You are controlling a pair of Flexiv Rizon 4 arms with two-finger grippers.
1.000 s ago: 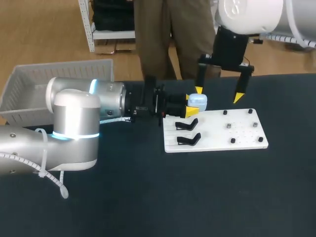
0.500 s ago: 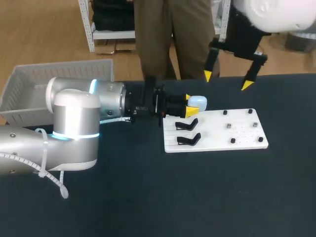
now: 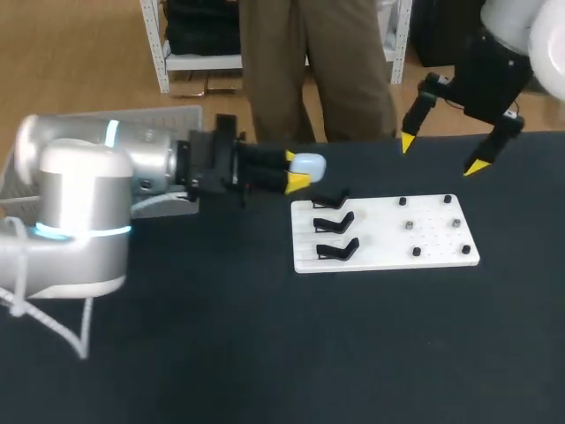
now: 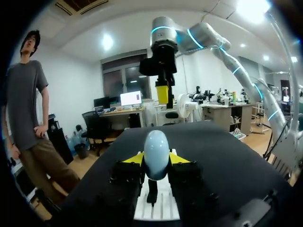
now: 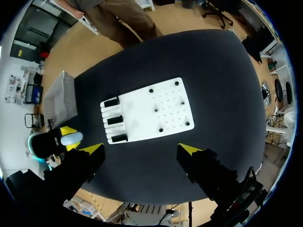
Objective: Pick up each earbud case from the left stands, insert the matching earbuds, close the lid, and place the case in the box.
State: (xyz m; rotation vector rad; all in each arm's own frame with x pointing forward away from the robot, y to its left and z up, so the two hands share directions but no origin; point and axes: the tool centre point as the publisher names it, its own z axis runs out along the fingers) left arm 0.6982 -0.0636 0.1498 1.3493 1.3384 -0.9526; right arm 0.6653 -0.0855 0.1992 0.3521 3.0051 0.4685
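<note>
My left gripper [image 3: 296, 171] is shut on a pale blue earbud case [image 3: 308, 165] and holds it in the air, left of the white board [image 3: 388, 243]. In the left wrist view the case [image 4: 156, 152] stands on end between the yellow tips of the gripper [image 4: 156, 160], its lid closed. Three black stands [image 3: 334, 226] line the board's left side, all empty. My right gripper [image 3: 443, 152] hangs open high over the board's far right corner, holding nothing. From the right wrist view, its open gripper [image 5: 142, 149] looks straight down on the board [image 5: 156, 111] and the case [image 5: 71, 138].
A grey plastic basket [image 3: 53, 150] stands at the table's far left, behind my left arm. Small dark and grey pegs [image 3: 410, 225] dot the right half of the board. Dark tabletop surrounds the board on all sides.
My left arm has drawn back to the left with the case, lifting it a little higher. My right gripper has risen and moved right, away from the board.
</note>
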